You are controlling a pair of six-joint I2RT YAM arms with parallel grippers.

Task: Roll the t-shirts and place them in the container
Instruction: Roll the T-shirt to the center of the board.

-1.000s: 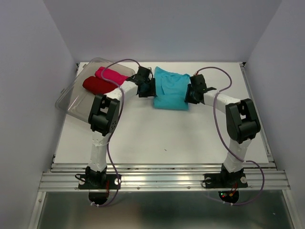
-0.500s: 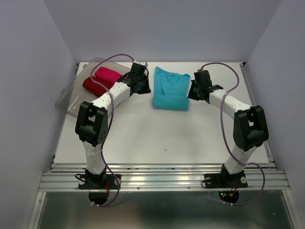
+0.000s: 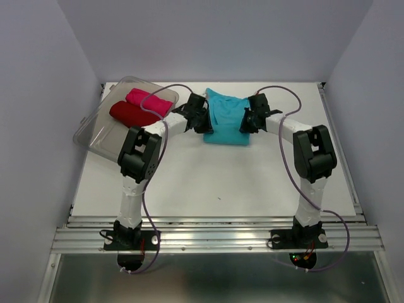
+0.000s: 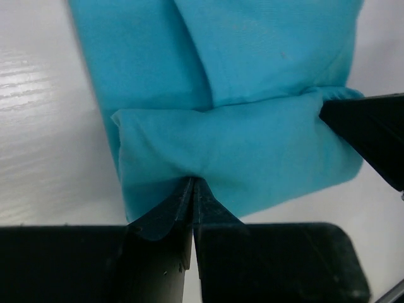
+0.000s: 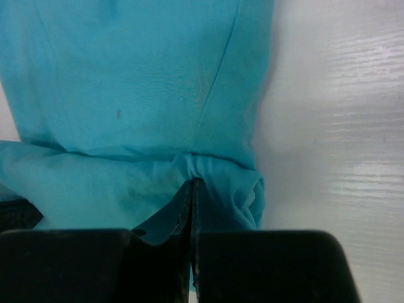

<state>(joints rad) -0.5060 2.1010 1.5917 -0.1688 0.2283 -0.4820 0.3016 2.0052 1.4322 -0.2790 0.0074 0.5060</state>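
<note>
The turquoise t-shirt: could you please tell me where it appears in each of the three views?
Top external: turquoise t-shirt at the far middle, between the left claw and right claw.
Left wrist: fills the upper middle; folded edge pinched at bottom centre.
Right wrist: fills the left and centre; edge pinched at bottom centre.
Shared landmark: the white table beside the shirt.

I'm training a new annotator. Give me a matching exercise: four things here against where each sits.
1 turquoise t-shirt
2 dark red t-shirt
3 pink t-shirt
4 clear plastic tub

a in the tub, at the back
b table's far left corner
c pinched by left gripper and right gripper
d in the tub, at the front

Pairs: 1-c, 2-d, 3-a, 4-b
</note>
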